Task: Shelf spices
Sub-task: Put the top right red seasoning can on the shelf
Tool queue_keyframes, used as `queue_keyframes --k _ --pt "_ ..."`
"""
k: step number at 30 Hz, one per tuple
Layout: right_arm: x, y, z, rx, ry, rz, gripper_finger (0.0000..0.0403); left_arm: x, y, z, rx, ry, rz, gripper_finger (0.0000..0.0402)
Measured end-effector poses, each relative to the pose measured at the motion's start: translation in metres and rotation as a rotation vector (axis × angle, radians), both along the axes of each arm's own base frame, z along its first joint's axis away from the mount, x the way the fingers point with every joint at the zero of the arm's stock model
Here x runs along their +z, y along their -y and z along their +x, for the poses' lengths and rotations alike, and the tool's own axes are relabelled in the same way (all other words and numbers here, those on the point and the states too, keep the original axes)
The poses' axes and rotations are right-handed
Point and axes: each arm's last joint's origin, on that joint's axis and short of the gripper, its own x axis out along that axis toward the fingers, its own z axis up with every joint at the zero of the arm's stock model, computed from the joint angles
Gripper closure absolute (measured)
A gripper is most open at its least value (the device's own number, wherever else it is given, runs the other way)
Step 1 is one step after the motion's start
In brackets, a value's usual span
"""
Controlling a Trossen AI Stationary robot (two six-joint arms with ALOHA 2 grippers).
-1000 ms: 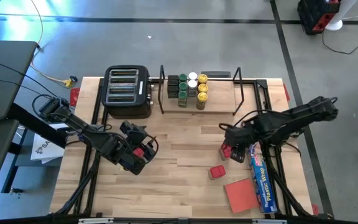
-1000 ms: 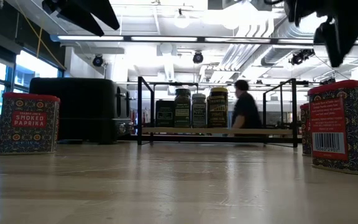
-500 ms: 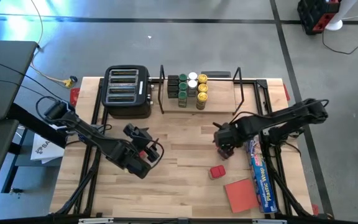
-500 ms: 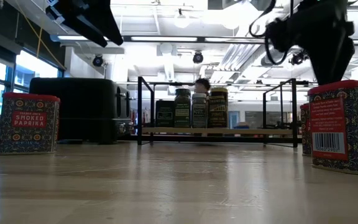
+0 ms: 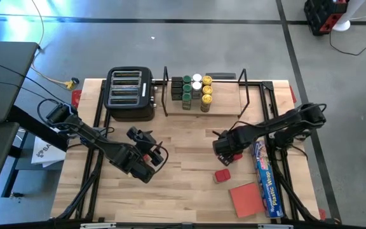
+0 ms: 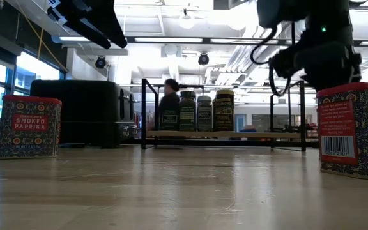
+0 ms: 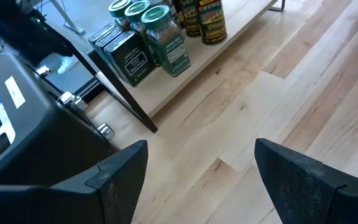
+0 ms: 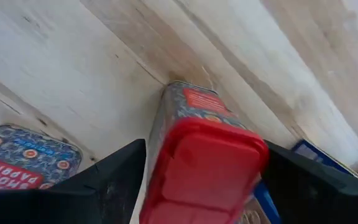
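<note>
Wooden table: I am straddling, open-fingered, a red tin with my right gripper, shelf at twelve o'clock; left gripper waiting open.

We see the shelf at the table's far edge, with the toaster just to its left. On the shelf's left half stand the jars. Nearer than the shelf, to its right, lies the box, a tin and pad beside it.
</note>
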Motion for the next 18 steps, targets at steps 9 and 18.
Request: queue_keyframes --k 9,18 --pt "-0.016 -0.001 -0.003 0.145 0.009 0.100 0.0150 0.000 0.000 0.000 0.000 0.003 0.000 0.0110" --pt "-0.010 -0.003 -0.001 0.447 0.011 0.135 0.0202 0.000 0.000 0.000 0.009 0.015 -0.009 0.0110"
